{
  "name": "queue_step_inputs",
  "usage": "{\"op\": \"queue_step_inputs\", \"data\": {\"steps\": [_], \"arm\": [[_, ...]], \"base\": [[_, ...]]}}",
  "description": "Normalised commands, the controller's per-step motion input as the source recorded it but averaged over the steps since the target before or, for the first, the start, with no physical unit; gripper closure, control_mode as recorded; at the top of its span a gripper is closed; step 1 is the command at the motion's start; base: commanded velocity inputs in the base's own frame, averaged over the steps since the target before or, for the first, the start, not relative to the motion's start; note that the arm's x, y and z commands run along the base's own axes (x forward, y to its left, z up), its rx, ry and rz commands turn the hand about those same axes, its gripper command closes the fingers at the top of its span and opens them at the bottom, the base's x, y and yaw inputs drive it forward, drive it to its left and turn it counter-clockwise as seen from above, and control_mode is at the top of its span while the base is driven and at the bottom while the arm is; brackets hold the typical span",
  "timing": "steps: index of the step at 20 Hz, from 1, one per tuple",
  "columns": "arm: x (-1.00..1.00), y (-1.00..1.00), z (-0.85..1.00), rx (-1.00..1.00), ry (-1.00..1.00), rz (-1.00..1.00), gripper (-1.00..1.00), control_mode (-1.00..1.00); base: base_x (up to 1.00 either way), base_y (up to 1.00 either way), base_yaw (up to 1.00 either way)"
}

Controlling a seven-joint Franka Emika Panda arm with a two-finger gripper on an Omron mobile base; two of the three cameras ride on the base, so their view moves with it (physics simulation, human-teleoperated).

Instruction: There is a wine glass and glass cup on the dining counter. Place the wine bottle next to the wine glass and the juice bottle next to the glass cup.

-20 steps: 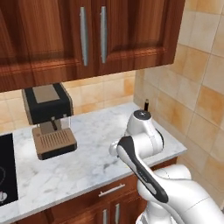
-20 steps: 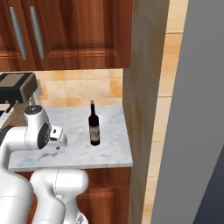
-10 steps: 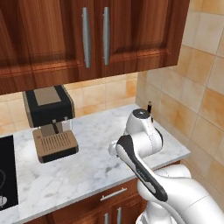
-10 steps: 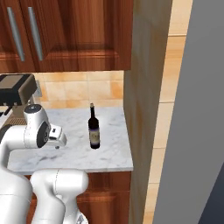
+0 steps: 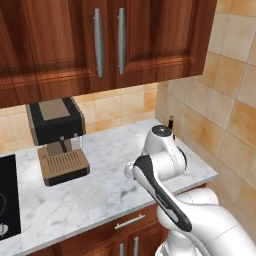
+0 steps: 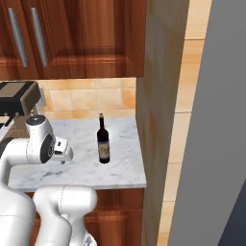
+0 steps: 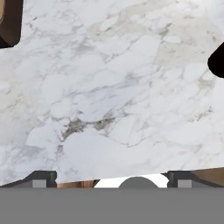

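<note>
The wine bottle (image 6: 103, 143) stands upright on the marble table (image 6: 120, 168), near its right end beside the tiled side wall; its label is too small to read. The coffee machine (image 5: 56, 140) sits well to the left. The claw (image 7: 111, 177) looks down at bare marble, fingertips (image 7: 41, 178) spread wide, holding nothing.

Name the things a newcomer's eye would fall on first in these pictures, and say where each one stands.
The tall near-black wine bottle stands upright and alone on the marble worktop, near its right end beside a tiled side wall. A boxy dark-and-tan coffee machine sits against the tiled wall further left. The white arm rises in front, between them.
</note>
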Motion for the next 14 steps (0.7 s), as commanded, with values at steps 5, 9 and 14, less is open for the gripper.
{"op": "queue_step_inputs", "data": {"steps": [5, 9, 14], "arm": [[-0.03, -0.02, 0.02, 0.00, -0.02, -0.16, -1.00, -1.00], [0.05, 0.08, 0.11, 0.00, -0.08, -0.41, -1.00, -1.00], [0.06, 0.07, 0.20, 0.00, -0.03, -0.34, -1.00, -1.00]], "base": [[0.00, -0.01, 0.00], [0.00, 0.00, 0.00], [0.00, 0.00, 0.00]]}}
